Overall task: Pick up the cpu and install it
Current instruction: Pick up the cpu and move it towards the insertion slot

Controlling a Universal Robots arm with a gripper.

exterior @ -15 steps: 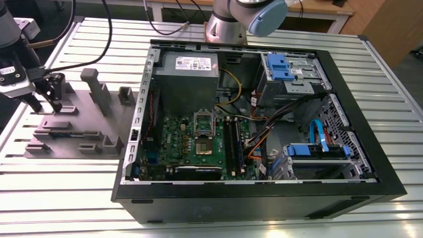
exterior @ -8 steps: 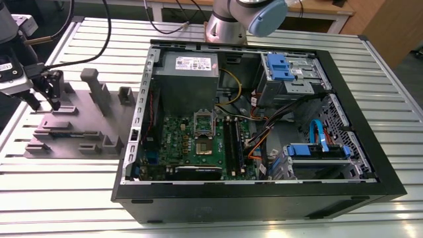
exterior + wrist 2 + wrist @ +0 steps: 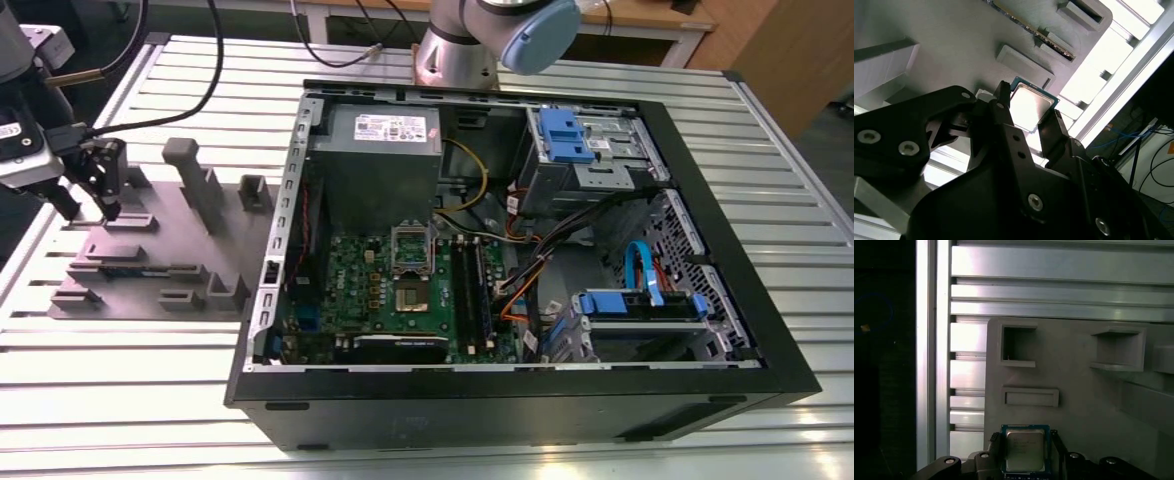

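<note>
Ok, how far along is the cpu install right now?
Done: the gripper is at the grey parts tray, outside the computer case. In hand: it sits around the cpu, and grips it. Left: the cpu is not yet on the motherboard inside the case.

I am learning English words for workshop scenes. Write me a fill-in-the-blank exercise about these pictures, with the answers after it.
1. In the exterior view the gripper hangs over the grey fixture plate, on the view's ___ side of the computer case.
2. In both wrist views the cpu, close to the gripper, is ___ in shape.
3. Inside the case, the motherboard is ___ in colour.
4. The drive bracket at the case's far end is ___.

Missing words: left; square; green; blue.
</note>
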